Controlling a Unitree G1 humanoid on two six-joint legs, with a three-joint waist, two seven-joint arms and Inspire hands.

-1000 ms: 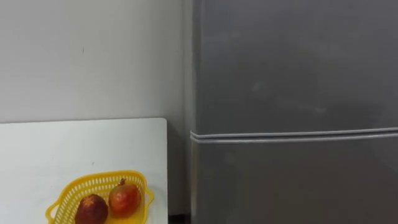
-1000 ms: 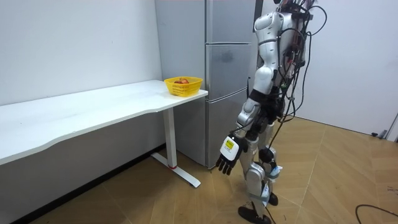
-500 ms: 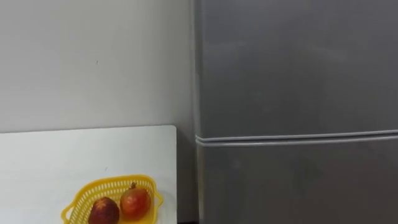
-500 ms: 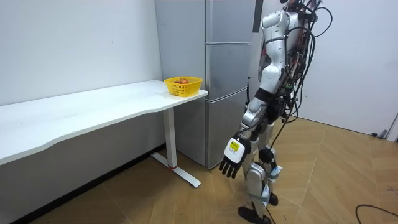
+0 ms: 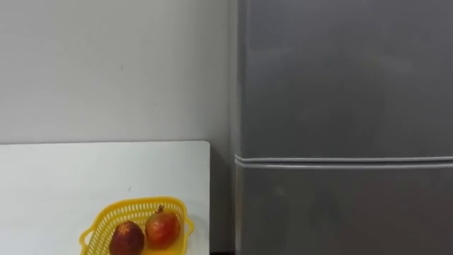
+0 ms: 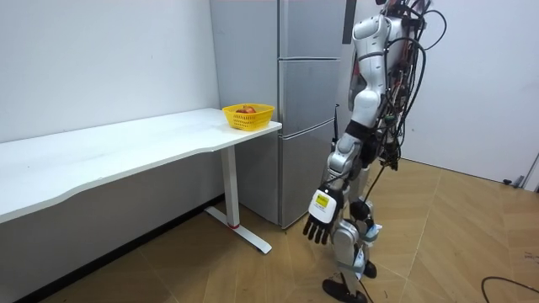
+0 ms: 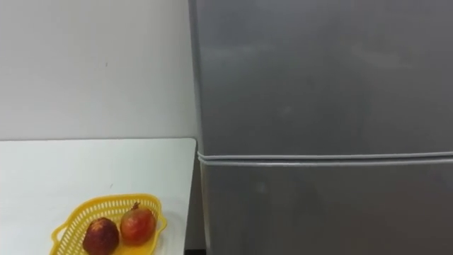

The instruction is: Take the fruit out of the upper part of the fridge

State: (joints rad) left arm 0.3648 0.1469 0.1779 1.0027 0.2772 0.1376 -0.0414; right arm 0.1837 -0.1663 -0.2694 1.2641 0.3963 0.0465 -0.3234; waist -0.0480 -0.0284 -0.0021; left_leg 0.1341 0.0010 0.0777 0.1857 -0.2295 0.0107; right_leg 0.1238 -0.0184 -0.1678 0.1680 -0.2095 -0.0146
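Room view: robot stands at a shut fridge [image 6: 310,84]

I see the robot standing up straight on the wood floor, close to the front of the tall grey fridge and facing it. Its left hand [image 6: 320,220] hangs low by its leg — the fingers point down, loose and a bit spread, and they hold nothing.

From the head camera I look right at the fridge. The upper door [image 5: 347,71] is shut. The lower door [image 5: 347,212] is shut too. A thin pale line runs across between the two doors. What I am meant to fetch would be behind the upper door, and I cannot tell what is in there.

A white table [image 5: 64,177] stands to the left of the fridge, against the pale wall, with a dark thin gap between its edge and the fridge side. A yellow basket [image 5: 99,223] sits on the table near that edge. Two fruits lie in it, touching each other — a dark red one [image 5: 126,239] on the left and a brighter red one [image 5: 163,228] on the right.
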